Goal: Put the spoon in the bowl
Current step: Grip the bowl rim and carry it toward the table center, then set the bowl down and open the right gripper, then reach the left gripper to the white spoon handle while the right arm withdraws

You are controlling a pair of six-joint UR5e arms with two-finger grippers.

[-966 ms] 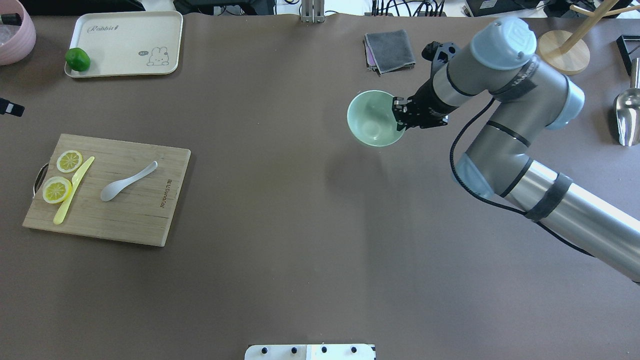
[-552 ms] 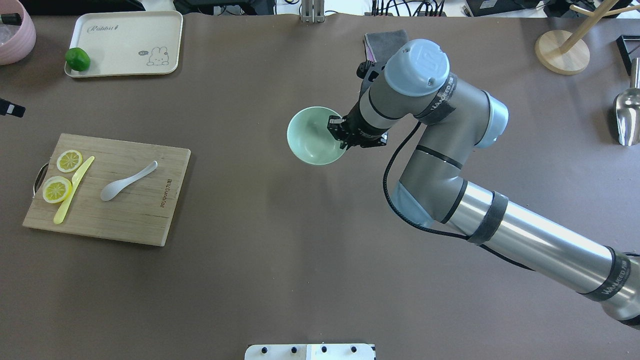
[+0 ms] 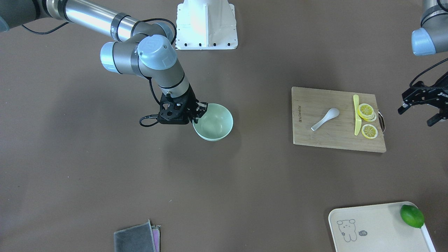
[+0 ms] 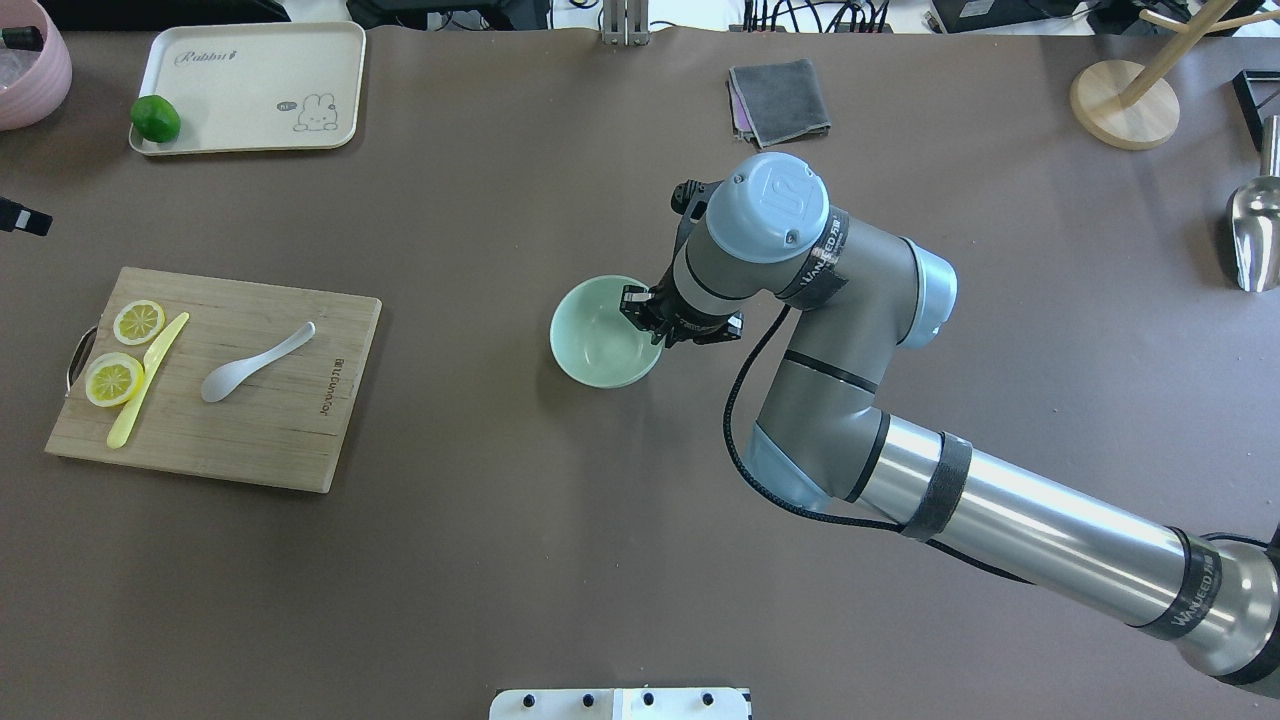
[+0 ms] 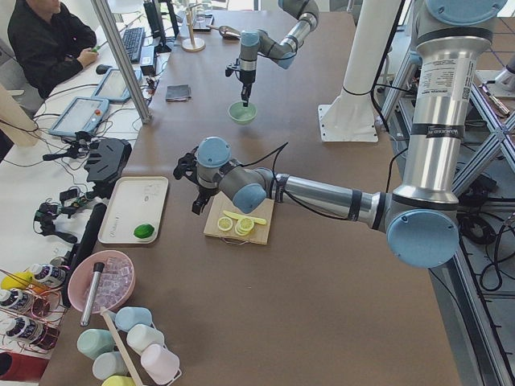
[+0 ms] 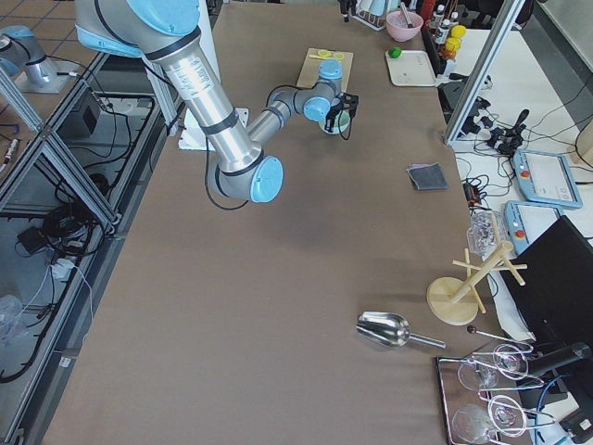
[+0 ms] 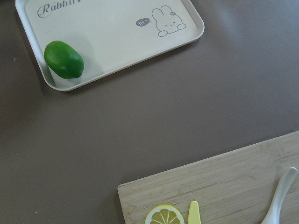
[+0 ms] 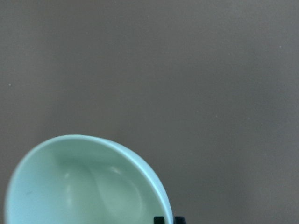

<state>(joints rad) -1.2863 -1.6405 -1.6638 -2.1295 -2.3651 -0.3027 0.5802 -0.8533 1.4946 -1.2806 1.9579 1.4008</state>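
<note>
Going across the overhead shot from the left: the cream tray (image 4: pixel 250 100) sat in the upper left corner with a lime (image 4: pixel 155 118) on its left end. Below it, at mid-left, was the wooden cutting board (image 4: pixel 280 430). On the board's left side were a few lemon slices (image 4: pixel 138 322) and a yellow knife (image 4: pixel 150 377) lying beside them. The spoon (image 4: pixel 262 357) lay flat near the middle of the board, scoop toward the lower left and handle pointing to the upper right, with nothing touching it.

The left claw (image 3: pixel 416 116) showed clearly in the camera facing the robot, at the right edge of that frame just past the board. Its fingers were spread apart with nothing between them.

Around the center of the overhead frame was the bowl (image 4: pixel 590 345), well apart from the spoon. The right claw (image 4: pixel 645 320) was clenched on the bowl's right-hand rim, one finger inside and one outside. The bowl was right down by the counter (image 4: pixel 500 550), but honestly I couldn't tell if it was touching.

Further right, a folded gray cloth (image 4: pixel 780 100) lay near the top edge, then a wooden stand (image 4: pixel 1120 105) in the upper right and a metal scoop (image 4: pixel 1255 235) at the far right edge.
</note>
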